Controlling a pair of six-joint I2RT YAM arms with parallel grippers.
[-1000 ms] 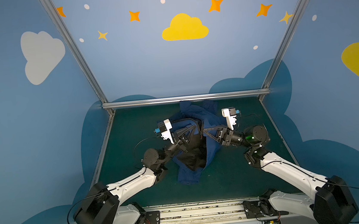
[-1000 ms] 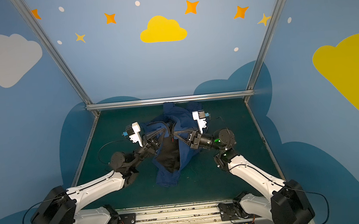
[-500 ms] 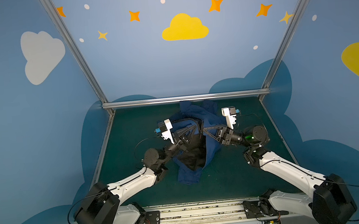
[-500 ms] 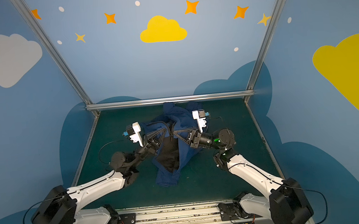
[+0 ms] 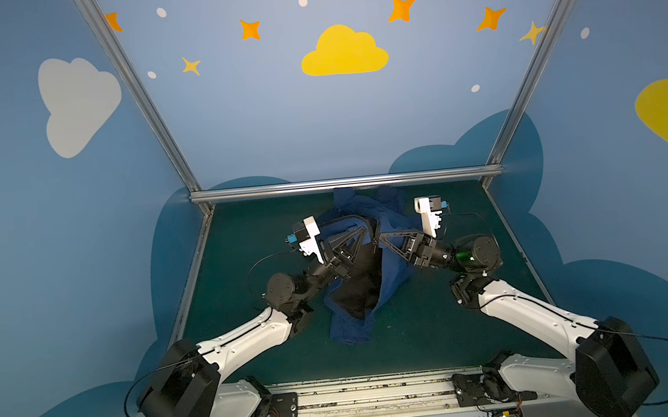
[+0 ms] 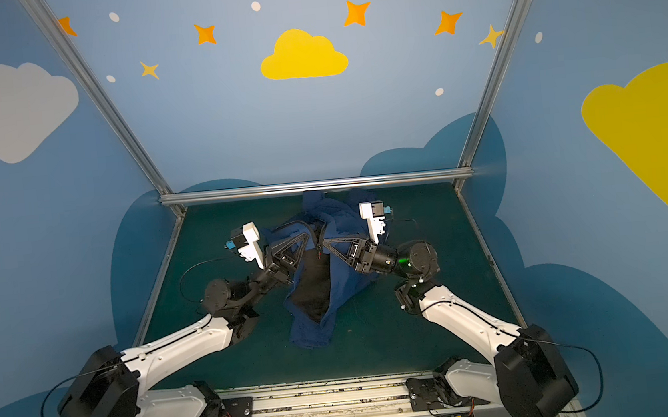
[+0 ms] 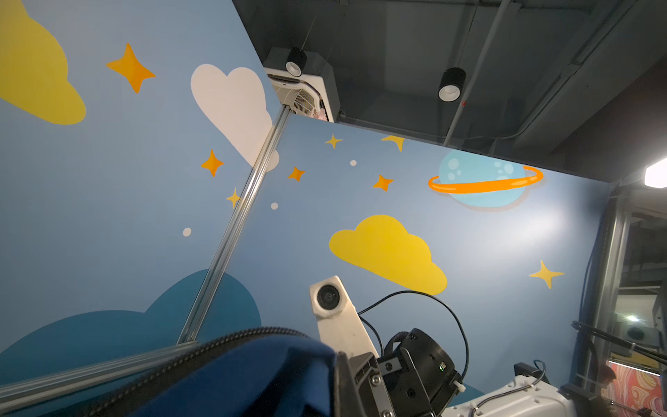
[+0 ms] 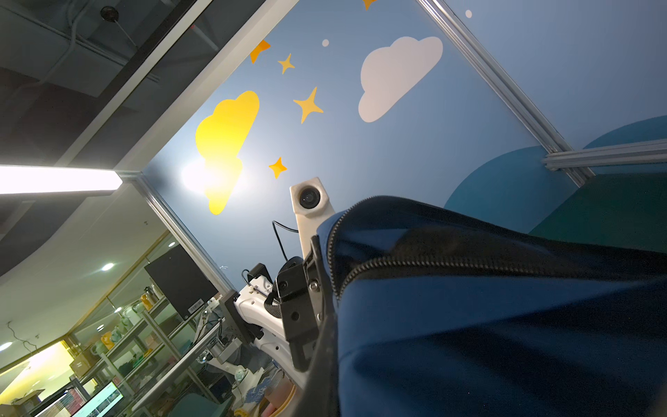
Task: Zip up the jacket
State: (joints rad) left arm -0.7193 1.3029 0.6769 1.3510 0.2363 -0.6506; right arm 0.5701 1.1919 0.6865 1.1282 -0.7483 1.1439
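Observation:
The navy jacket hangs in a bunch over the middle of the table, its black lining showing and its lower end on the mat. My left gripper and right gripper meet tip to tip above the table, each shut on the jacket's raised edge. A line of dark zipper teeth runs over the blue cloth in the left wrist view. In the right wrist view the zipper teeth curve along the fabric. Cloth hides each gripper's own fingertips in its wrist view.
A green mat covers the table, closed in by blue side walls and an aluminium rail at the back. The jacket's far part lies bunched against that rail. A loose black cable loops beside the left arm.

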